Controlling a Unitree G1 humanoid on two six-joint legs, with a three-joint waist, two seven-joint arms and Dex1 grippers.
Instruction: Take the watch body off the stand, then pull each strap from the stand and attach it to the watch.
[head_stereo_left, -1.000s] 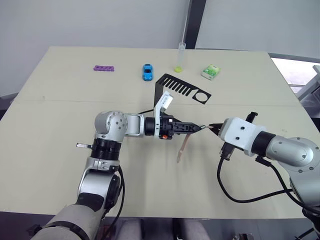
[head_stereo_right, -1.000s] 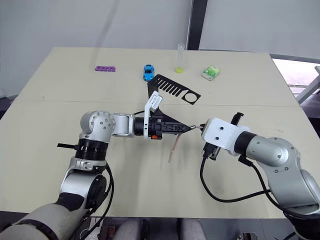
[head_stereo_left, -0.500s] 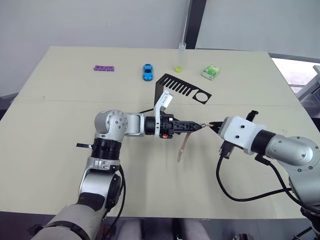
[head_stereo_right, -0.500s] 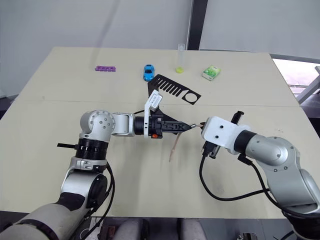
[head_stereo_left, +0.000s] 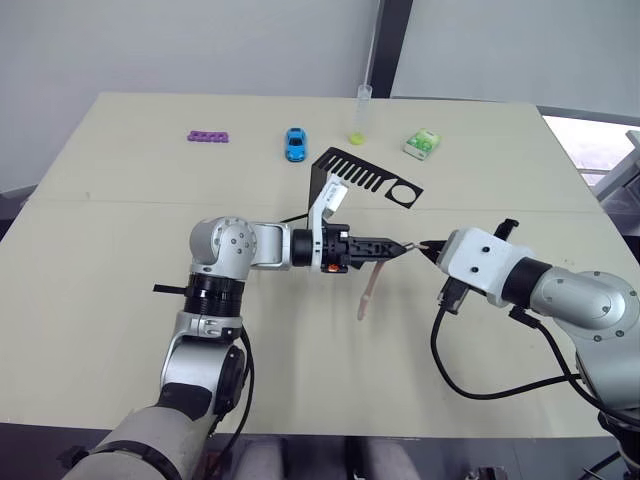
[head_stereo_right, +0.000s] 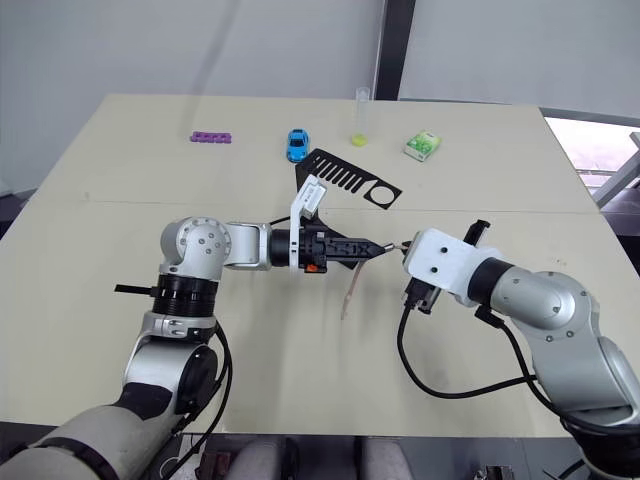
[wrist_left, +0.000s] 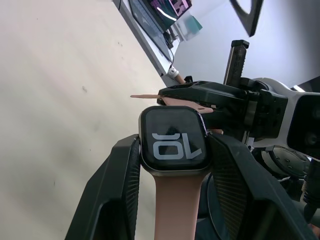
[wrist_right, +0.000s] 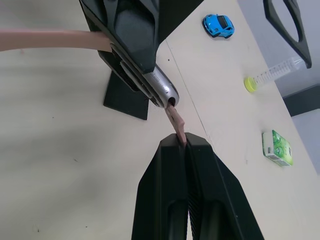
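So the left gripper (wrist_left: 172, 165) is clamping the watch body (wrist_left: 174, 145) between its two black fingers, one on each side of the case. The case is a glossy black rounded square with white marks on the dark screen. One pinkish-tan strap (head_stereo_left: 370, 291) is already attached and is hanging down off the watch toward the table (head_stereo_left: 130, 200).

The right gripper (wrist_right: 186, 142) is squeezing its fingers nearly together, pinching the end of the second strap (wrist_right: 175, 120), a thin flat matte tan strip. Its free tip is sitting right at the edge of the watch's silvery metal side. Can't tell whether it's actually seated in the slot, the fingers are covering most of that spot.

Both grippers are meeting mid-air above the middle of the table, tip to tip. The stand (head_stereo_left: 362, 176), black bent sheet metal with a comb-slotted arm and a round hole, is standing behind them, its base partly hidden by the left arm.
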